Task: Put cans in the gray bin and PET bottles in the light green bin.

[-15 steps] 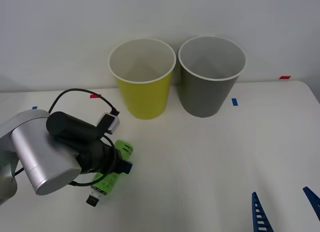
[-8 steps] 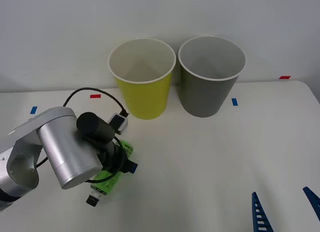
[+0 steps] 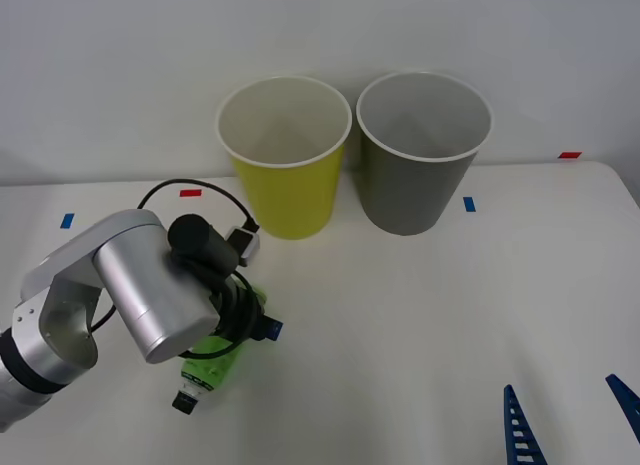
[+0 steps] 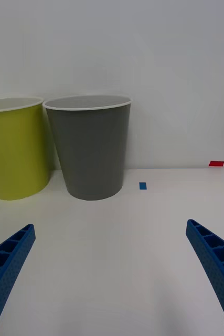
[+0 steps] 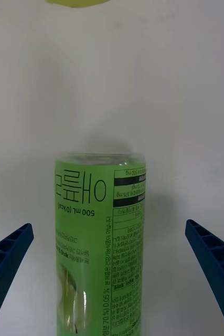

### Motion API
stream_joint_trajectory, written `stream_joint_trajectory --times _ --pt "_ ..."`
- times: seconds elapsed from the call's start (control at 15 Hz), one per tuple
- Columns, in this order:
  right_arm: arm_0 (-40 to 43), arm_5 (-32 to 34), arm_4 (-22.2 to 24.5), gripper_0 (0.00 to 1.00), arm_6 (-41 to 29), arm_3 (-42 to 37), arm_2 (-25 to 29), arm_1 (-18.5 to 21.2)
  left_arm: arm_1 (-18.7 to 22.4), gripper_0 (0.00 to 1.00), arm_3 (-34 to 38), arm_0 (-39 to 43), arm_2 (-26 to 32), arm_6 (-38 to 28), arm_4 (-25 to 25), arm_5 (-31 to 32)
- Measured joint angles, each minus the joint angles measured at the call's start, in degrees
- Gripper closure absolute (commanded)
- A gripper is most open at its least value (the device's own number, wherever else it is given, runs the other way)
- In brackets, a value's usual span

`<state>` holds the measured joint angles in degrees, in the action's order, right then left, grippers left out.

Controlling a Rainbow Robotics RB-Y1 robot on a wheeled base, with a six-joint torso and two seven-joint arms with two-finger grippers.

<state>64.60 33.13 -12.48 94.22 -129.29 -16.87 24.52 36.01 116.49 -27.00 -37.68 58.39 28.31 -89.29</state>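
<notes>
the two bins stand side by side near the table's (image 3: 420, 315) far edge, the light green bin (image 3: 286, 175) left of the gray bin (image 3: 420, 170), nearly touching. the PET bottle (image 3: 212, 363) lies on its side toward the near left corner, under the left gripper (image 3: 250, 325), fingers apart either side.

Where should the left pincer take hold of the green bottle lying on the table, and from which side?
Probably across the labelled middle of the green bottle, from above: it lies flat, round body, between the open fingers of the left pincer.
</notes>
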Motion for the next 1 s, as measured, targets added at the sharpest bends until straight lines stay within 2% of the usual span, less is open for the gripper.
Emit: stream_joint_trajectory --times 1.0 --pt "0.0 0.0 0.0 0.0 0.0 0.0 0.0 0.0 -3.8 0.0 -7.3 -1.4 0.4 1.0 -0.9 0.1"
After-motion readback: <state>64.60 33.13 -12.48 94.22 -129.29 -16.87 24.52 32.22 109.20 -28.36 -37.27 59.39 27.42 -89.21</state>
